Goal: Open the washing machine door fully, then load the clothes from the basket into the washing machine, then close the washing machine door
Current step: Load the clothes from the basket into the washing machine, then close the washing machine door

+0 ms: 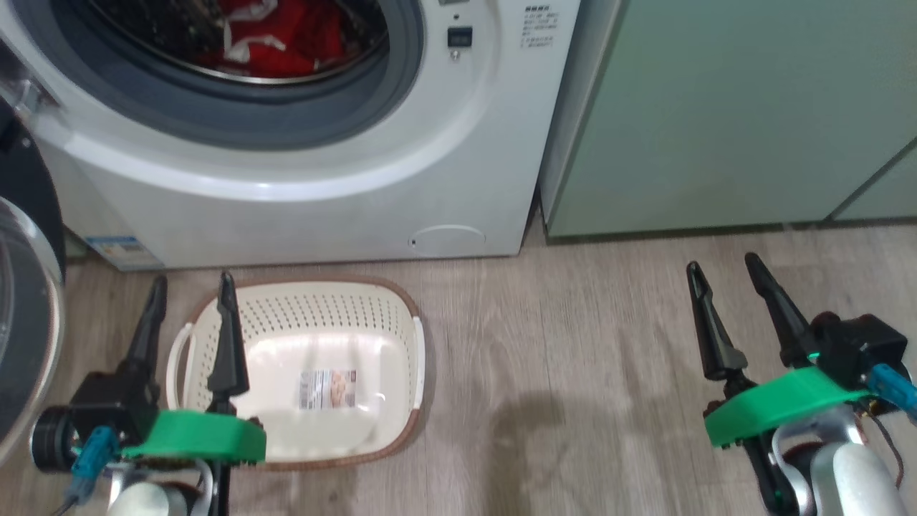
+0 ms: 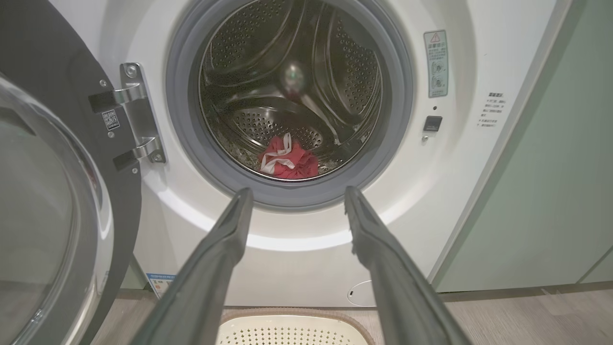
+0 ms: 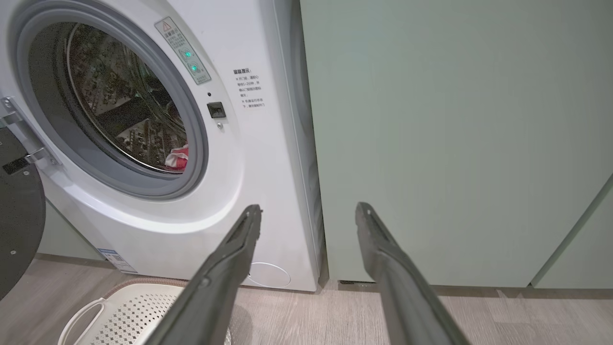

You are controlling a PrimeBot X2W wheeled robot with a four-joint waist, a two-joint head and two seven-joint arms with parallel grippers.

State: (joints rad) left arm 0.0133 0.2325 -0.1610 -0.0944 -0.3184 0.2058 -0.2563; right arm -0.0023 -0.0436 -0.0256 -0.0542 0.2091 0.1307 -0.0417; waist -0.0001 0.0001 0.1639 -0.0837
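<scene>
The white washing machine (image 1: 301,208) stands with its round door (image 2: 52,211) swung wide to the left. Red clothes (image 2: 289,160) with white trim lie low in the steel drum, seen too as red clothes (image 1: 276,39) in the head view. On the floor before the machine sits the cream basket (image 1: 401,401), with nothing but a label sticker on its floor. My left gripper (image 1: 192,287) hangs open over the basket's left edge, fingers aimed at the drum. My right gripper (image 1: 725,265) is open above the bare floor to the right, facing the green cabinet.
Pale green cabinets (image 1: 731,122) stand right of the machine, close against its side. Wood-look floor (image 1: 573,373) spreads between basket and right gripper. The open door's black rim (image 1: 29,193) juts out at the far left, near my left arm.
</scene>
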